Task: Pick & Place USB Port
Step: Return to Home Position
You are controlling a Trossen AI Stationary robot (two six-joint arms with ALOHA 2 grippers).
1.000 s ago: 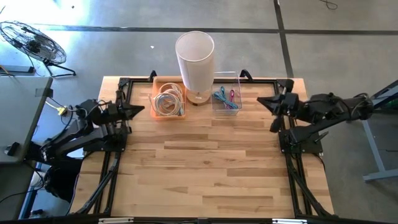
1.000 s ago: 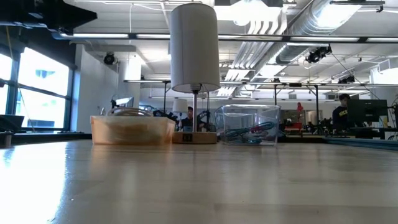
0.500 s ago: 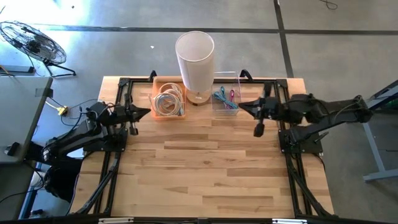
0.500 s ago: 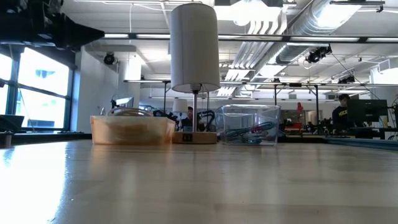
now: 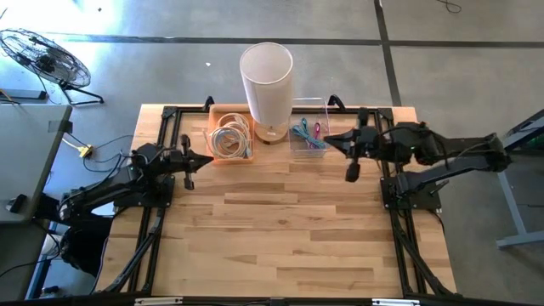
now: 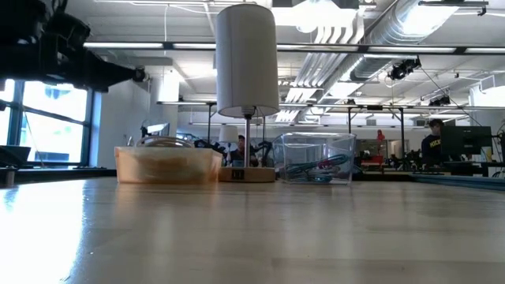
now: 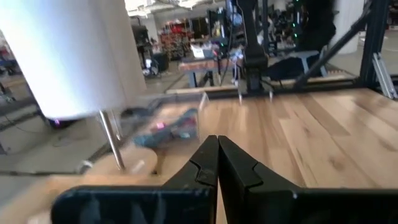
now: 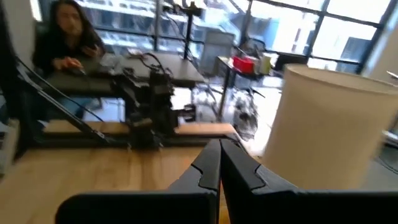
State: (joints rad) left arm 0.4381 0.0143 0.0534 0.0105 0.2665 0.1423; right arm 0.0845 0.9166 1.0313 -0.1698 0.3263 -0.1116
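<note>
Worktop (image 5: 280, 229) carries a white lamp (image 5: 267, 81) at its far edge. Orange bin (image 5: 212, 127), just left of the lamp, holds the coiled white usb cable (image 5: 228, 136). Transparent bin (image 5: 325, 115), just right of it, holds pink and blue cables (image 5: 308, 136). Left claw (image 5: 208, 159), clenched and empty, is near the orange bin. Right claw (image 5: 330, 142), likewise clenched and empty, is beside the transparent bin.

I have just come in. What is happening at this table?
The sorting looks finished. The white cables lie in the orange bin and coloured cables in the transparent bin, either side of a lamp. The left gripper hovers near the orange bin and the right gripper near the transparent bin, both shut and holding nothing.
</note>
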